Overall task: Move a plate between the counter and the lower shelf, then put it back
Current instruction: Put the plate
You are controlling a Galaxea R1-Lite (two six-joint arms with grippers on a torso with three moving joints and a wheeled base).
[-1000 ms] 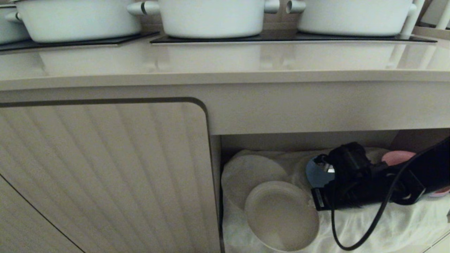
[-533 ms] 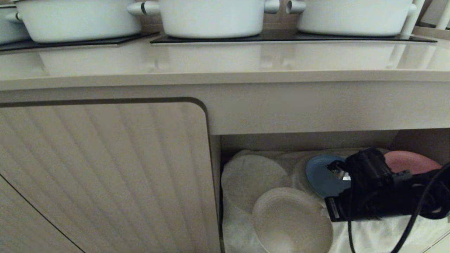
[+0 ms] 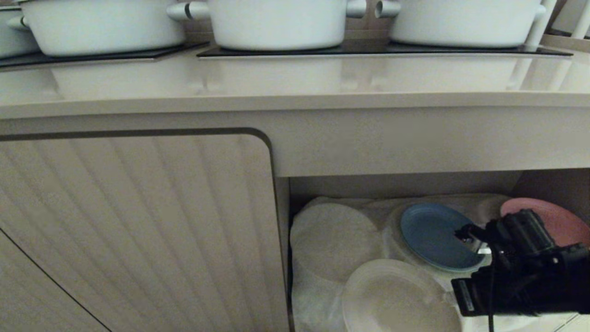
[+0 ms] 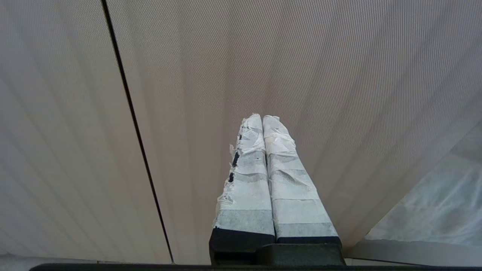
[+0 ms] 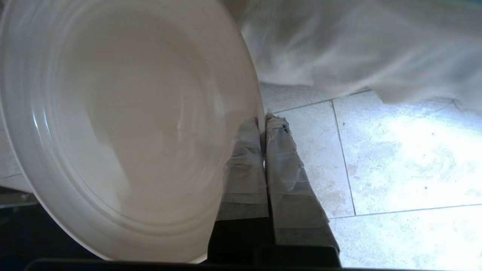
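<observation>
The cream plate hangs at the front of the lower shelf, just above its white cloth. My right gripper is shut on the plate's right rim, with one taped finger inside the rim and one outside. In the right wrist view the plate stands tilted over tiled floor. The arm's black body comes in from the lower right. The counter runs above, with no plate on it. My left gripper is shut and empty, in front of the fluted door.
A blue plate and a pink plate lie at the shelf's back right, and a flat white round at its left. White pots stand on the black hobs. The fluted cabinet door bounds the niche's left. The cloth overhangs the floor.
My right gripper has drawn the plate rightwards and out towards the shelf's front. The blue and pink plates, half covered by the arm before, now show.
</observation>
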